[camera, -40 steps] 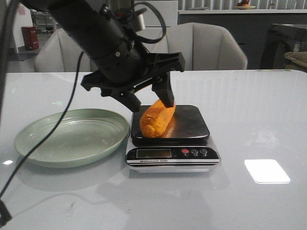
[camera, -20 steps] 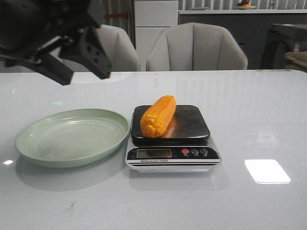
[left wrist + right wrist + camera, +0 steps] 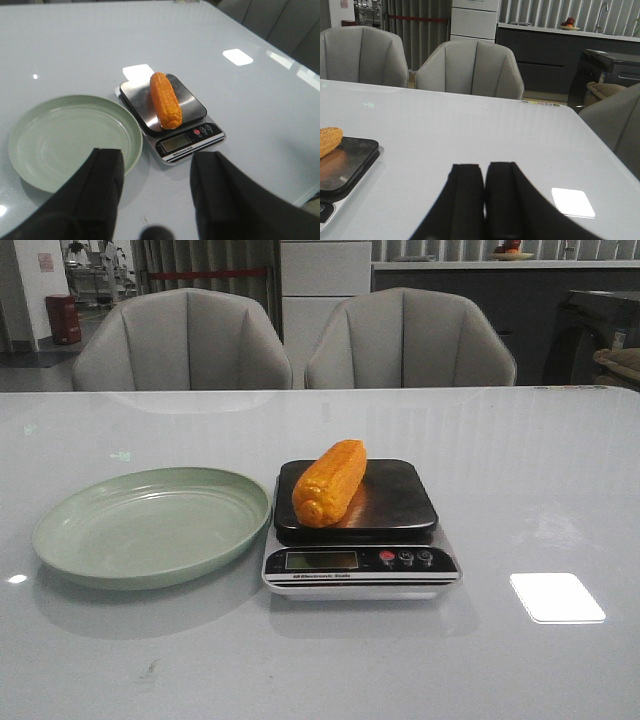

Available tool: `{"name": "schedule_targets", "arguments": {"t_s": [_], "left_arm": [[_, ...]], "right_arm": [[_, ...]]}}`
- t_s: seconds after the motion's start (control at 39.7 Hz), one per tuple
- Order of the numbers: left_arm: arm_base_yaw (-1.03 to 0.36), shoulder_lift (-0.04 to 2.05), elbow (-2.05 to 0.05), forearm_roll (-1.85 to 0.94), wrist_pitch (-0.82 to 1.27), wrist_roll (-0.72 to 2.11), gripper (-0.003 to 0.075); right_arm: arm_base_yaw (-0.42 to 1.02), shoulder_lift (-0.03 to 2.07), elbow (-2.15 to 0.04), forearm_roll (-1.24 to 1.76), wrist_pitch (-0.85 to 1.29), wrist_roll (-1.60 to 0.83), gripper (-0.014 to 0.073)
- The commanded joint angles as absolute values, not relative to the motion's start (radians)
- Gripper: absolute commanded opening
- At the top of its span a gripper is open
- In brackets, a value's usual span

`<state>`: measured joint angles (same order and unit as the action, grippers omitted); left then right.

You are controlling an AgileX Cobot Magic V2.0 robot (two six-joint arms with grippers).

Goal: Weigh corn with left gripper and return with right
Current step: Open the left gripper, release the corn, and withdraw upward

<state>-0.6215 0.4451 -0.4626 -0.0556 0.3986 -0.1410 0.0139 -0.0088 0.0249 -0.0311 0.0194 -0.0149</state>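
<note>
One knobbly corn (image 3: 329,482) on glossy scale (image 3: 358,530) | left fingers (image 3: 102,182) wide | right fingers (image 3: 467,200) pressed together

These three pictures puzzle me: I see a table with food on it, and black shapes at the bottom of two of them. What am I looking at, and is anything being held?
It is a robot with two arms, each ending in a pincer. One picture looks forward over the table from the robot's front. The other two come from cameras on its wrists, so the black shapes are its own fingers. On the table a corn lies on the dark platform of a small scale, and a pale green plate with nothing on it sits beside the scale. The left pincer is open and holds nothing. The right pincer is shut, its fingers pressed together, also holding nothing. Two chairs stand behind the table.
</note>
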Motion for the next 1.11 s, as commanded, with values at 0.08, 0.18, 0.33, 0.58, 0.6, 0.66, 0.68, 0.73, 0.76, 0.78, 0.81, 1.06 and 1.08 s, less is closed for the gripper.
{"name": "schedule_targets", "arguments": {"t_s": [0.08,0.18,0.33,0.58,0.6,0.66,0.68,0.73,0.76,0.78,0.81,1.06,1.08], "left_arm": [[-0.625,0.274,-0.407,0.011,0.342,-0.143,0.0298],[-0.625,0.185,-0.385,0.011,0.362,-0.143,0.0249],[-0.625,0.079,-0.383,0.037,0.417,-0.143,0.0113],[-0.625,0.04,-0.383,0.071,0.478,-0.143,0.0113],[-0.625,0.04,-0.383,0.071,0.478,-0.143,0.0113],[-0.625,0.04,-0.383,0.071,0.478,-0.143,0.0113],[-0.625,0.04,-0.383,0.071,0.478,-0.143,0.0113],[-0.625,0.04,-0.383,0.071,0.478,-0.143,0.0113],[-0.625,0.04,-0.383,0.071,0.478,-0.143,0.0113],[-0.625,0.04,-0.383,0.071,0.478,-0.143,0.0113],[-0.625,0.04,-0.383,0.071,0.478,-0.143,0.0113],[-0.625,0.04,-0.383,0.071,0.478,-0.143,0.0113],[-0.625,0.04,-0.383,0.071,0.478,-0.143,0.0113]], "right_arm": [[0.009,-0.029,0.036,-0.041,-0.061,-0.019,0.0167],[0.009,-0.029,0.036,-0.041,-0.061,-0.019,0.0167],[0.009,-0.029,0.035,-0.041,-0.141,-0.019,0.0167],[0.01,-0.008,0.001,-0.035,-0.287,0.035,0.0167],[0.01,0.007,-0.017,-0.035,-0.265,0.053,0.0167],[0.01,0.051,-0.065,-0.035,-0.192,0.098,0.0167],[0.01,0.071,-0.092,-0.035,-0.154,0.117,0.0167],[0.01,0.126,-0.135,-0.035,-0.091,0.139,0.0167],[0.01,0.166,-0.165,-0.035,-0.057,0.14,0.0167],[0.01,0.19,-0.195,-0.035,-0.022,0.14,0.0167],[0.01,0.221,-0.217,-0.035,0.0,0.14,0.0167],[0.01,0.422,-0.372,-0.034,0.223,0.139,0.0167],[0.01,0.434,-0.372,-0.034,0.218,0.139,0.0167]]}}
